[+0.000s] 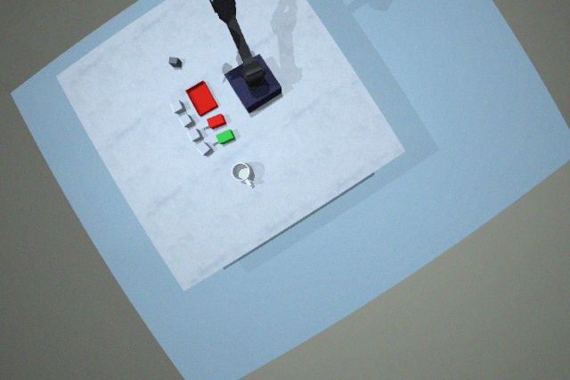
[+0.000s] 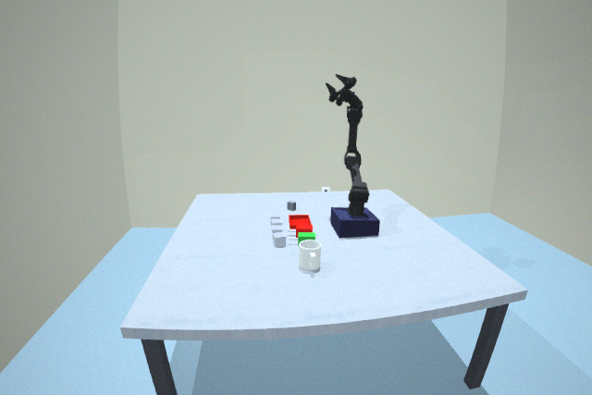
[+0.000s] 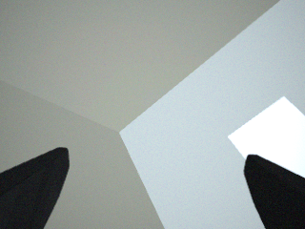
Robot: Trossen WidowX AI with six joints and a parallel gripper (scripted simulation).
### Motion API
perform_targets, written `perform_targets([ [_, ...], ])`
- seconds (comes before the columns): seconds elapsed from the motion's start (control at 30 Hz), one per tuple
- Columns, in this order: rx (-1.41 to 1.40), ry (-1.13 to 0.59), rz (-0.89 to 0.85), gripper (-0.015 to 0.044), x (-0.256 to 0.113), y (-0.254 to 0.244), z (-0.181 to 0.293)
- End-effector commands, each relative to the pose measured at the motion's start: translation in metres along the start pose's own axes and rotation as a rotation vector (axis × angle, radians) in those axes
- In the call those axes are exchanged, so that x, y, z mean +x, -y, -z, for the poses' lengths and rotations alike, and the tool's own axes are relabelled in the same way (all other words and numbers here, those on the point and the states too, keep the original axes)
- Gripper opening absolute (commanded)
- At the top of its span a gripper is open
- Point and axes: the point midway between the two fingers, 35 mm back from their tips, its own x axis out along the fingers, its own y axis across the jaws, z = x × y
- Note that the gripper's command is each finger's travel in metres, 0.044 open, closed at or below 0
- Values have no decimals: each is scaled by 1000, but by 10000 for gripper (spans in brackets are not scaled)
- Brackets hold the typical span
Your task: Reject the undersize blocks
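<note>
From above, four close-set steel blocks (image 1: 196,135) (image 2: 279,240) risked being nudged by wide fingers. At their 1 o'clock lay the reject tray (image 1: 201,98) (image 2: 300,220). The red-handled tool (image 1: 215,121) (image 2: 303,228), at the green gauge's (image 1: 225,136) (image 2: 306,236) 11 o'clock, invited mistaken grasping. The jaws stood spread, unladen.

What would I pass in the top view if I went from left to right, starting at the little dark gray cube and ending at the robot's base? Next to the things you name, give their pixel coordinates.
Small dark gray cube (image 1: 174,61) (image 2: 291,205), shallow red rectangular tray (image 1: 201,98) (image 2: 300,221), green gauge block (image 1: 225,136) (image 2: 306,236), dark navy square base (image 1: 270,88) (image 2: 358,228).
</note>
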Motion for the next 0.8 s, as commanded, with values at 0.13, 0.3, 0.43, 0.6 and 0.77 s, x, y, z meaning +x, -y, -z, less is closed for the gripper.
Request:
perform_targets([
  [0.13, -413, 22, 62, 300, 10, 58, -23],
  [0.3, -857, 43, 138, 300, 21, 115, -58],
  [0.43, -1087, 34, 223, 300, 27, 155, -87],
  [0.6, -1370, 44, 288, 300, 35, 183, -120],
  [0.77, -1839, 51, 414, 300, 47, 218, -181],
])
